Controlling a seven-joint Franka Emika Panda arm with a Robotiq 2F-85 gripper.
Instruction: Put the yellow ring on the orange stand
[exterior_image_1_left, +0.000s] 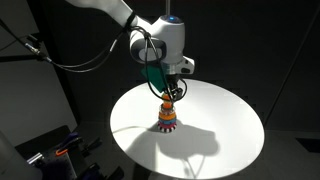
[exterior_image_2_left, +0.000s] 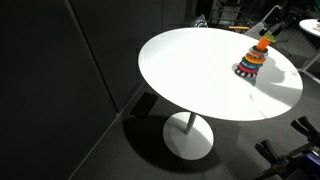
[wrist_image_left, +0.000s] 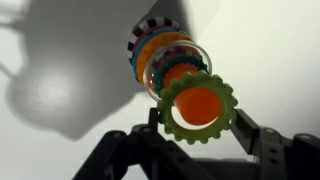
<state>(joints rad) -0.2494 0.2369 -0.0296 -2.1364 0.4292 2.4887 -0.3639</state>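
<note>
While you are squeezing the yellow ring (wrist_image_left: 228, 104) from left and right with the gripper (wrist_image_left: 199, 122) fingers, you are holding its hole over the orange stand (wrist_image_left: 198, 106), so it can slide down onto the stacked rings (wrist_image_left: 160, 50).

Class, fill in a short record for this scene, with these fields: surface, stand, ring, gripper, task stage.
surface: round white table
stand: orange stand, upright on the table, with coloured rings already stacked on it
ring: yellow ring with a toothed edge; the stand's orange top shows through its hole in the wrist view
gripper: gripper directly above the stack, with a finger on each side of the ring, gripping it
task stage: ring lined up over the stand but not yet released
</note>
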